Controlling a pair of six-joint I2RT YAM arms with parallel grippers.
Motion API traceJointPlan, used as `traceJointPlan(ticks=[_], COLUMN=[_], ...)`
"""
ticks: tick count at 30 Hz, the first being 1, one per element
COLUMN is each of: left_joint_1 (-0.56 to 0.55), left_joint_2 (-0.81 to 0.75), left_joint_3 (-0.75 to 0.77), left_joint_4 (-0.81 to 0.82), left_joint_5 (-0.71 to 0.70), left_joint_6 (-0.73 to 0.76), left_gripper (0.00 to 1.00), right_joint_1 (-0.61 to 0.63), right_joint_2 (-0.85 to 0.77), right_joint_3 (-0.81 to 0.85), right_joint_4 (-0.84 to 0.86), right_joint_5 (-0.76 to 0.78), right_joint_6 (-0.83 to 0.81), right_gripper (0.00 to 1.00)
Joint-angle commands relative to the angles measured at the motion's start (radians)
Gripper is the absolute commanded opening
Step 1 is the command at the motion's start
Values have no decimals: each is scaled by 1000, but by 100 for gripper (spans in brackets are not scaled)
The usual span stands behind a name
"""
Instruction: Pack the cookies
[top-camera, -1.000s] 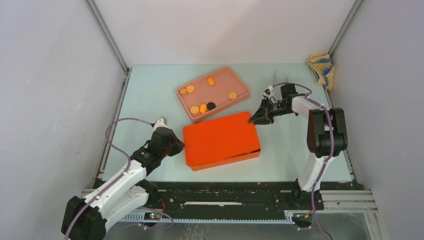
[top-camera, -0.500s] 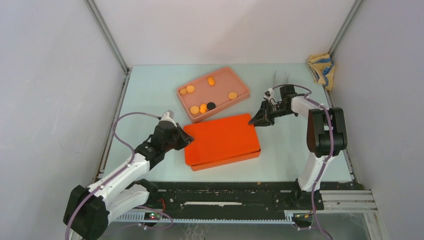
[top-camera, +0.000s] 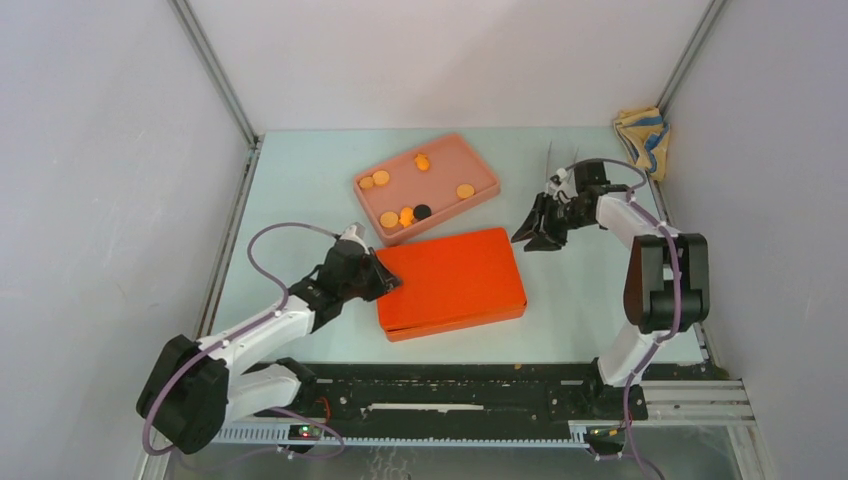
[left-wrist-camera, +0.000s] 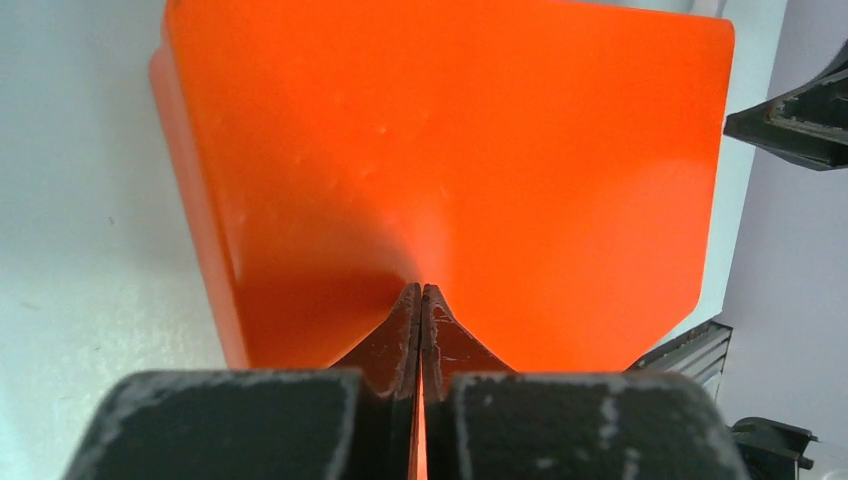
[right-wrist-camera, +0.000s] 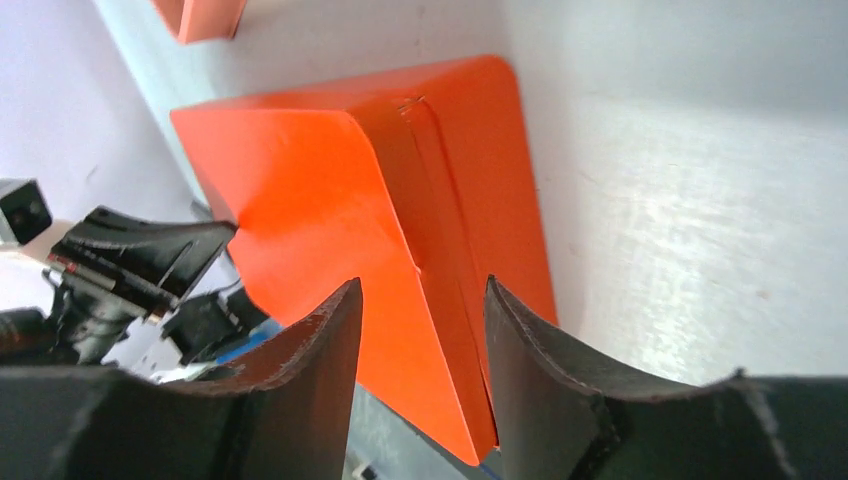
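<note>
Pale surface (top-camera: 300, 190), white walls. Cookies (top-camera: 381, 177) lie loose in pink tray (top-camera: 445, 172), far centre. Thin, light, stiff, likely brittle; I would pinch across rims. My left tool (top-camera: 383, 276) closed against orange lid (top-camera: 455, 280) corner. My right tool (top-camera: 529, 239) slightly parted, empty.

White link shells and black joint housings on left arm (top-camera: 255, 335) and right arm (top-camera: 652, 280), each trailed by lilac cable (top-camera: 290, 225); black wedge fingers (left-wrist-camera: 390, 345), scuffed grey, on left gripper (left-wrist-camera: 420, 289) and right gripper (right-wrist-camera: 422, 284).
</note>
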Motion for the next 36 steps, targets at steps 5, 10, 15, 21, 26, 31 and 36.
traceJointPlan(ticks=[5,10,15,21,26,31,36], left_joint_1=[-17,-15,13,68,68,63,43], left_joint_2=[61,-35,-244,-398,-384,-238,-93], left_joint_3=[-6,51,174,136,1,-53,-43], left_joint_4=[65,-10,-332,-577,-516,-355,-187], left_joint_5=[45,9,-205,-395,-355,-247,-169], left_joint_6=[-22,-12,52,62,-8,-23,-23], left_gripper=[0,0,0,0,0,0,0], right_joint_1=[-21,0,42,87,124,162,203], right_joint_2=[-162,-139,-78,-19,27,61,92], right_joint_3=[4,2,-5,-16,-29,-61,-66], right_joint_4=[-46,-93,-83,-72,-57,-4,59], right_joint_5=[342,505,519,485,444,341,192], right_joint_6=[68,63,60,54,53,74,107], right_gripper=[55,23,7,4,4,4,4])
